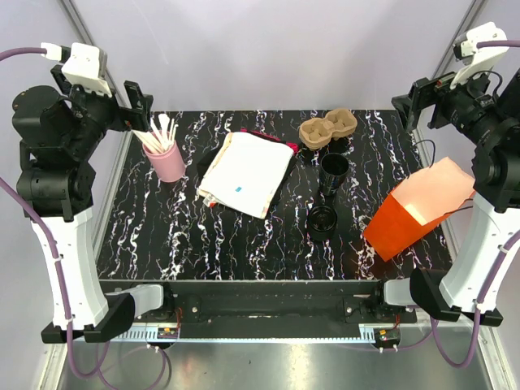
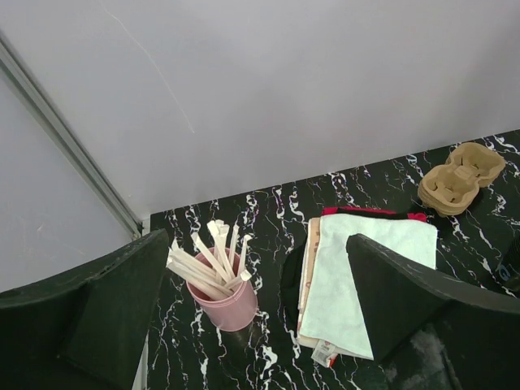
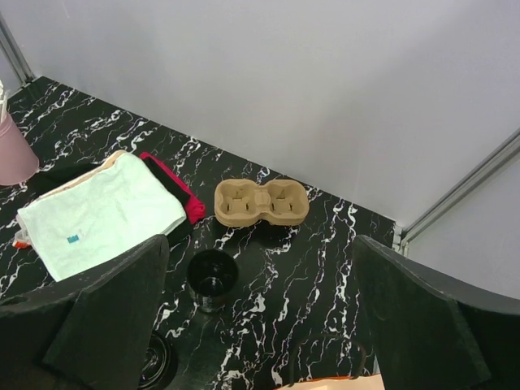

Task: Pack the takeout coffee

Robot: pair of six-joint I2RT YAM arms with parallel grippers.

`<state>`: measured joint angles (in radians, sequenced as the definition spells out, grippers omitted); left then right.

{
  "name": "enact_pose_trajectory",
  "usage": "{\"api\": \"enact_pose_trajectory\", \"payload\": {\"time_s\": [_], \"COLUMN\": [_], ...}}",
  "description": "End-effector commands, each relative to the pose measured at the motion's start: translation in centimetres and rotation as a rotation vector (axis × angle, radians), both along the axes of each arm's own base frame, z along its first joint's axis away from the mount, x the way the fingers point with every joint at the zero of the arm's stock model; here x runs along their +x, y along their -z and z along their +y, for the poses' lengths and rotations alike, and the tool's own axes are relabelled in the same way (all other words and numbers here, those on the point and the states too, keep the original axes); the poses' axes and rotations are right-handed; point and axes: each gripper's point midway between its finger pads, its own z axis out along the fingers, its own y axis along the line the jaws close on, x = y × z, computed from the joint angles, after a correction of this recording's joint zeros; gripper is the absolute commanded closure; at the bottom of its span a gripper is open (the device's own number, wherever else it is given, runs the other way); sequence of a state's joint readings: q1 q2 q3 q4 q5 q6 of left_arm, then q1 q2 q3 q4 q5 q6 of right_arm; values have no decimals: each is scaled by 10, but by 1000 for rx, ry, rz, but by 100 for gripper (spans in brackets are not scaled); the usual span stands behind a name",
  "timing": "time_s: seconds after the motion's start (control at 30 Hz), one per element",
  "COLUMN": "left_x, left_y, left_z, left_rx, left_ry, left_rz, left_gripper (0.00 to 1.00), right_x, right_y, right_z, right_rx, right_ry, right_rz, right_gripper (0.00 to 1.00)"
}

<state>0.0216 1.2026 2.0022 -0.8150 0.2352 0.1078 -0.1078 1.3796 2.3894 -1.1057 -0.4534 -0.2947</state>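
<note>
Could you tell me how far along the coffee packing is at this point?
Nothing looks done: the black cup stands on the table, outside the cardboard tray, whose hollows are empty, and outside the orange bag. Nothing is in hand: the left gripper and right gripper are open and raised. The whole packing is left.

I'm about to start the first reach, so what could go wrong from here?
The takeout coffee stands open-topped and tall, so a side nudge could tip it. A second black round piece sits close on its near side and might be bumped. The orange bag lies on its side, awkward for loading upright.
</note>
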Motion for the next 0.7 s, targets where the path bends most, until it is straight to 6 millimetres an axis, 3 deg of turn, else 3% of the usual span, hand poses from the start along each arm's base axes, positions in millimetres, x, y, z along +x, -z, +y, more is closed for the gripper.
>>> {"api": "enact_pose_trajectory", "payload": {"time_s": [0.0, 0.17, 0.33, 0.47, 0.67], "left_x": [2, 5, 6, 9, 19], "left_y": [-10, -8, -5, 6, 45], "left_z": [-1, -4, -4, -8, -9], "left_rx": [-2, -8, 3, 25, 81], "left_ry": [9, 23, 29, 58, 82], "left_rz": [-41, -33, -27, -4, 78], "left_gripper": [1, 1, 1, 1, 1], "right_x": [-5, -4, -5, -21, -54], "right_y": [2, 5, 26, 58, 110], "right_z": [-2, -5, -22, -33, -45], "right_rx": [-21, -40, -124, -210, -326], "right_ry": [11, 22, 87, 119, 123], "right_rz": [1, 6, 74, 191, 364], "right_gripper": [0, 0, 0, 0, 0]}}
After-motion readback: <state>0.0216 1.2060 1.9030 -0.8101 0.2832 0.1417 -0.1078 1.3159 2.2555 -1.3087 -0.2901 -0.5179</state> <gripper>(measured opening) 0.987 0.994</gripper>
